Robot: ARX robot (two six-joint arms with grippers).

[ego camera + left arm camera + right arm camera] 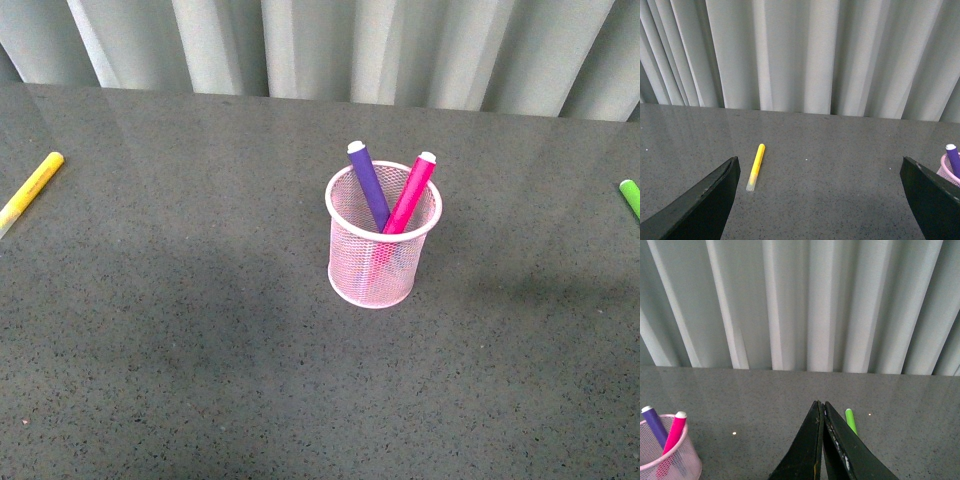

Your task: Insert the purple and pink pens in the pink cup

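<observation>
The pink cup (383, 252) stands upright at the middle of the grey table. Inside it lean the purple pen (368, 183) and the pink pen (411, 192), their ends sticking out above the rim. Neither arm shows in the front view. My left gripper (820, 172) is open over bare table, with the cup's rim (946, 170) and the purple pen (953, 159) at the frame's edge. In the right wrist view the cup (671, 457) holds the purple pen (654, 425) and pink pen (674, 435). My right gripper (821, 405) is shut on nothing, apart from the cup.
A yellow marker (30, 191) lies near the table's left edge, also in the left wrist view (755, 166). A green marker (630, 197) lies at the right edge, partly behind my right gripper's fingers (851, 420). Pale curtains (320, 45) hang behind the table.
</observation>
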